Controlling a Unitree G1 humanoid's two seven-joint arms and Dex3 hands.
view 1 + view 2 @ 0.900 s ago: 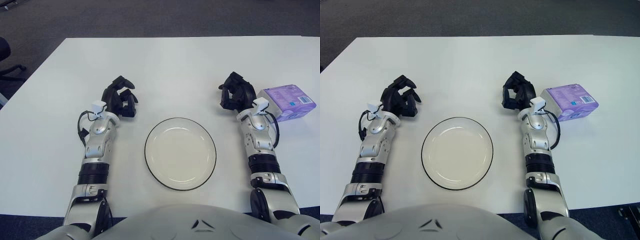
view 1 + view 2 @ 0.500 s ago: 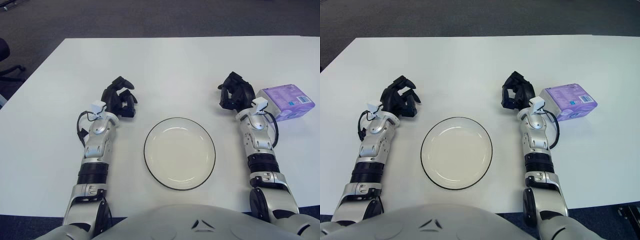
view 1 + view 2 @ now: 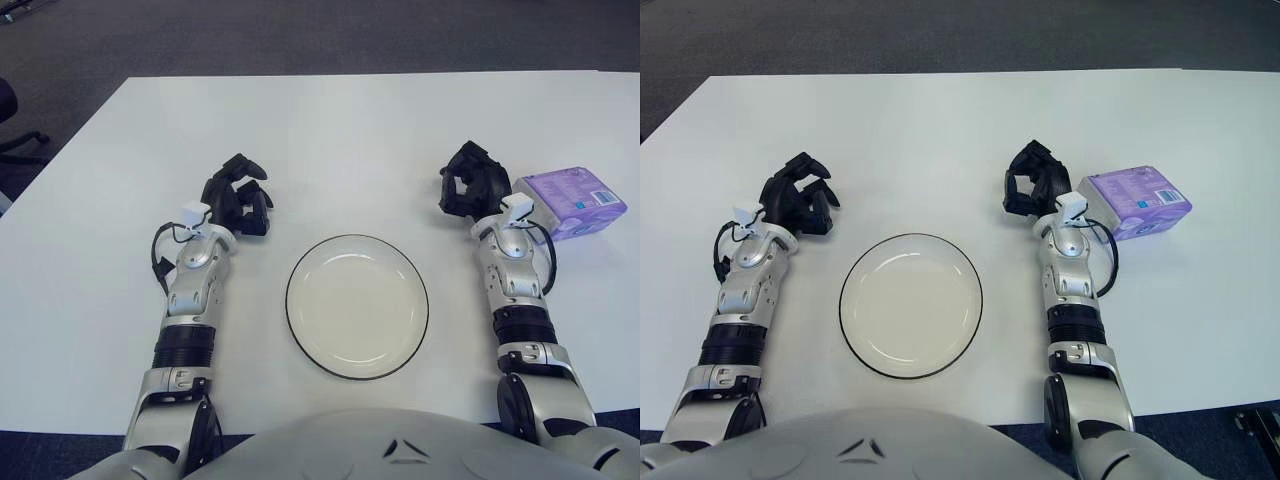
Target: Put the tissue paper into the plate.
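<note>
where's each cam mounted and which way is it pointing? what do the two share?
Left eye view: on the head, looking forward and down at the white table; torso, both forearms, left hand and right hand show.
Right eye view: same head, set slightly to the right, same aim, same body parts.
Shared: empty plate between the hands, purple tissue pack just right of the right hand.

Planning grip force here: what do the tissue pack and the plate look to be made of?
Tissue pack: thin glossy plastic film, probably soft; purple printed wrap catches light. Plate: likely glazed ceramic or melamine; smooth cream surface, thin dark rim, so hard.
</note>
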